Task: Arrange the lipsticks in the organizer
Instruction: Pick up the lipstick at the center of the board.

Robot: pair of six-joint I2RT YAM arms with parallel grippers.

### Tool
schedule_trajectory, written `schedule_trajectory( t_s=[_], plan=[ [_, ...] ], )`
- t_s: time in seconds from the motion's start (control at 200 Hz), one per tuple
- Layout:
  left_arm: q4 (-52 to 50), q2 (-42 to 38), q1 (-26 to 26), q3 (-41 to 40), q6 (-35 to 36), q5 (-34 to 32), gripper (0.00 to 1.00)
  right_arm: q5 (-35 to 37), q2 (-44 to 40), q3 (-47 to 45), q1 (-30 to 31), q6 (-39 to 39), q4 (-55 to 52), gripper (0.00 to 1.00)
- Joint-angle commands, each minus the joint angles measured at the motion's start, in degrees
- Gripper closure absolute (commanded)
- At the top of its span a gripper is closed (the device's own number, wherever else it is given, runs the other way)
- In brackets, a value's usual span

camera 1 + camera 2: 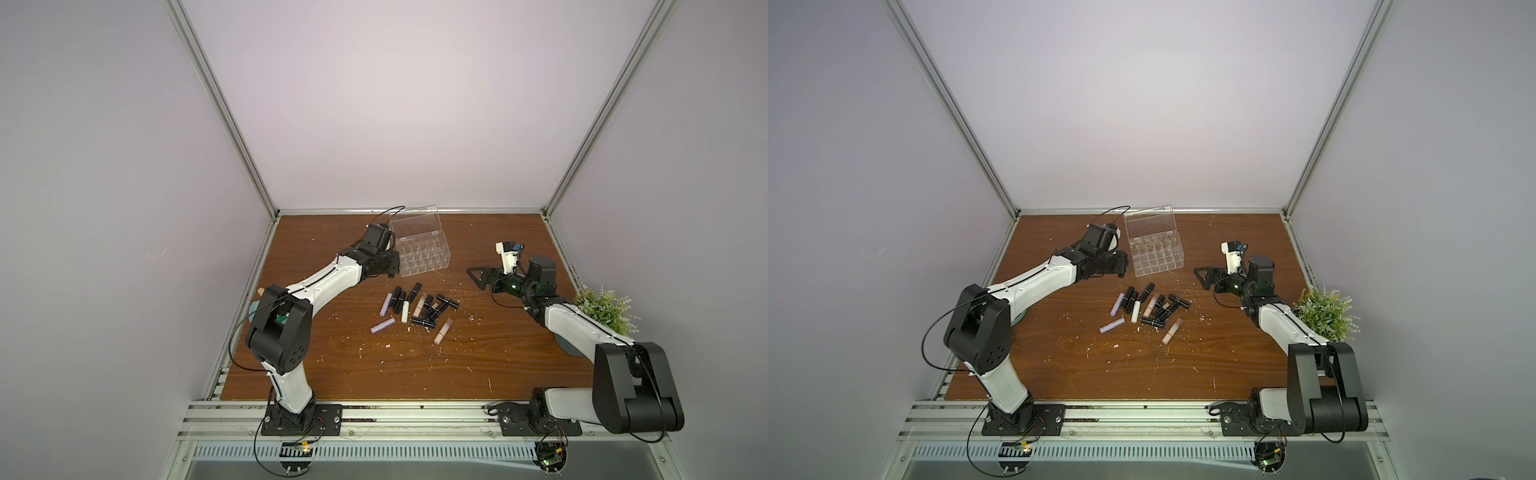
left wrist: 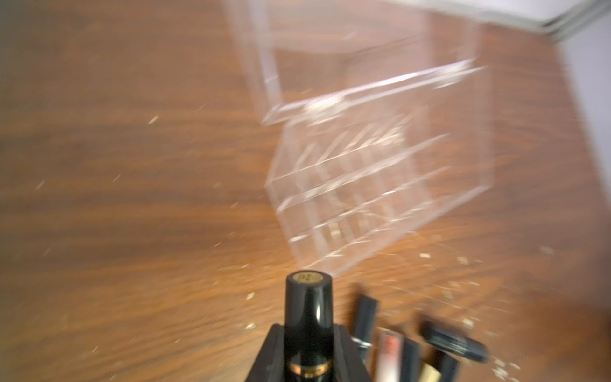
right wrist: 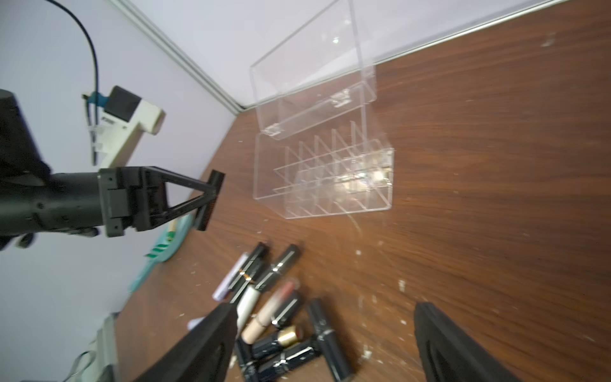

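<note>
Scuffed wooden table (image 1: 415, 365): loose lipsticks (image 1: 419, 309) lie in front of the organizer (image 1: 424, 259); right gripper (image 3: 324, 306) gapes empty, well to its side. Left gripper (image 1: 390, 268), just beside it, clamps a black lipstick (image 2: 309, 307) below its cap. It is likely light, rigid and slick, so grip squarely.

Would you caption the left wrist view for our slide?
Left gripper holds a black lipstick, facing the open clear organizer.

place: robot lab cell | aluminium frame (image 1: 224, 108); plain walls (image 1: 395, 104); bolted arms (image 1: 324, 278)
</note>
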Motion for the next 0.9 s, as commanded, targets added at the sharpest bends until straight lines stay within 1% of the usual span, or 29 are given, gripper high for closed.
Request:
schedule_trajectory(
  t_s=[0.0,0.115,0.19,0.275,0.41,0.565,0.595,0.625,0.655,0.896],
  plan=[
    [7.71,-2.73,-0.36,-0.81,5.79,15.9,0.76,-14.62,1.23,2.38,0.23,7.35,10.82,0.08],
    [13.57,-3.92,-0.4,-2.81,6.35,26.3,0.75,-20.83,1.84,2.7,0.57,13.85,18.71,0.08],
    [16.02,-3.55,-0.35,-3.57,6.42,34.05,0.74,-23.48,1.9,3.36,1.39,16.96,22.22,0.08],
    [19.48,-3.17,-0.33,-5.23,6.25,40.74,0.74,-25.47,1.85,5.09,2.91,17.57,22.57,0.12],
    [25.56,-3.02,0.1,-7.9,5.34,47.88,0.74,-27.25,2.33,7.61,5.64,17.84,22.93,0.17],
    [32.03,-3.4,0.38,-9.88,2.08,52.84,0.74,-28.18,4.82,10.29,7.91,18.21,22.7,0.2],
    [33.64,-3.59,0.47,-10.44,1.03,53.51,0.74,-28.2,5.32,10.7,8.15,18.23,22.52,0.22],
    [35.13,-3.77,0.53,-10.77,0.0,54.09,0.74,-28.2,5.83,10.95,8.48,18.16,22.34,0.27],
    [36.21,-3.92,0.5,-11.05,-0.62,54.37,0.74,-28.2,6.23,11.3,8.64,17.96,21.92,0.29],
    [36.85,-3.7,0.48,-11.46,-1.64,54.98,0.75,-28.29,7.3,12.69,10.87,16.39,20.01,0.3]
  ],
)
